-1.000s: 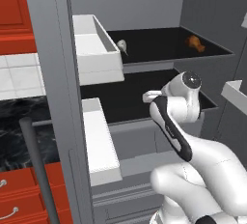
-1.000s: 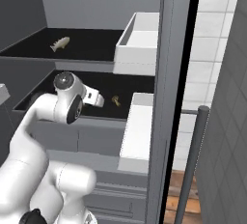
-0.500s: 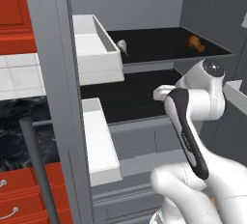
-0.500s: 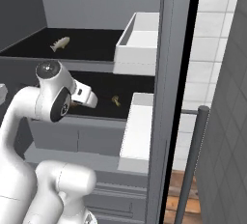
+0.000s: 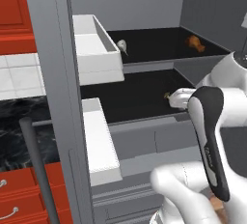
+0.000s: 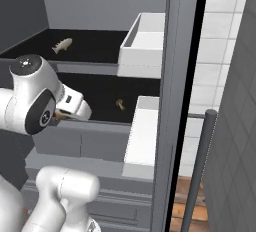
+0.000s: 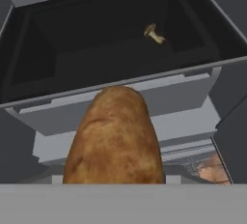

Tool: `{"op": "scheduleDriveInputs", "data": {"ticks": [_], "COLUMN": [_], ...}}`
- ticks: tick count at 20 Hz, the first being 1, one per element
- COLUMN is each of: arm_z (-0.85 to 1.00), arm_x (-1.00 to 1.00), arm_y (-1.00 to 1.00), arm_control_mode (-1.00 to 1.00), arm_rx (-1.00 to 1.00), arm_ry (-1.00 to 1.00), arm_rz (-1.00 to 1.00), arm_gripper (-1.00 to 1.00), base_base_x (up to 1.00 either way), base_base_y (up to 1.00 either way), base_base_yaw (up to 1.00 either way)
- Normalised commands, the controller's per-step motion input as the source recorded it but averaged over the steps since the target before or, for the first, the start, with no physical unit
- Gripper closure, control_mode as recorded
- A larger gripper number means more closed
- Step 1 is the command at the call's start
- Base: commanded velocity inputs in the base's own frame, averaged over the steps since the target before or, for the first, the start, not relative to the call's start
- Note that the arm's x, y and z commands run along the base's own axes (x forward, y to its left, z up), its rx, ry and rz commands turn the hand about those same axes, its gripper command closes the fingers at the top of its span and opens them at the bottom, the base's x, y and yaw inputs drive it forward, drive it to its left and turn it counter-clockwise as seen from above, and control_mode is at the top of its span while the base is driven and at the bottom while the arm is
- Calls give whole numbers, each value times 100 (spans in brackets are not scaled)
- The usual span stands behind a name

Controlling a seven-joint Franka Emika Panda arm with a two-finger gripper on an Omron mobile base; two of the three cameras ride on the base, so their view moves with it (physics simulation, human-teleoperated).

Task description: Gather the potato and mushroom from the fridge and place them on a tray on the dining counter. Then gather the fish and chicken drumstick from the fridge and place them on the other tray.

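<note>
Arm: swung rightward and back from the fridge [image 5: 144, 136] shelves since the earlier frame. Gripper [image 6: 67, 115]: clenched on the potato [image 7: 114, 138], long axis along the fingers, outside the shelf front. Mushroom [image 7: 154, 34]: ahead, deep on the lower shelf.

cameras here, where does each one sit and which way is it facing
Left base view: behind the arm's left, facing the open fridge; white arm at lower right; fish and drumstick on the upper shelf.
Right base view: behind its right, same fridge; arm at lower left.
Hand view: on the hand, looking along the pincer at the potato it holds.
Shared: the mushroom on the lower shelf.
</note>
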Motion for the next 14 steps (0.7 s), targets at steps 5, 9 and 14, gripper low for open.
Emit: {"op": "scheduleDriveInputs", "data": {"ticks": [5,9,14], "arm_z": [23,57,65], "arm_x": [-100,-75,-60], "arm_y": [-5,0,-1], "arm_control_mode": [-100,-100,-100], "arm_rx": [0,0,0], "arm_ry": [3,2,2], "arm_rz": [0,0,0], "arm_gripper": [100,100,100], "base_base_x": [0,0,0], "base_base_y": [0,0,0], "base_base_yaw": [0,0,0]}}
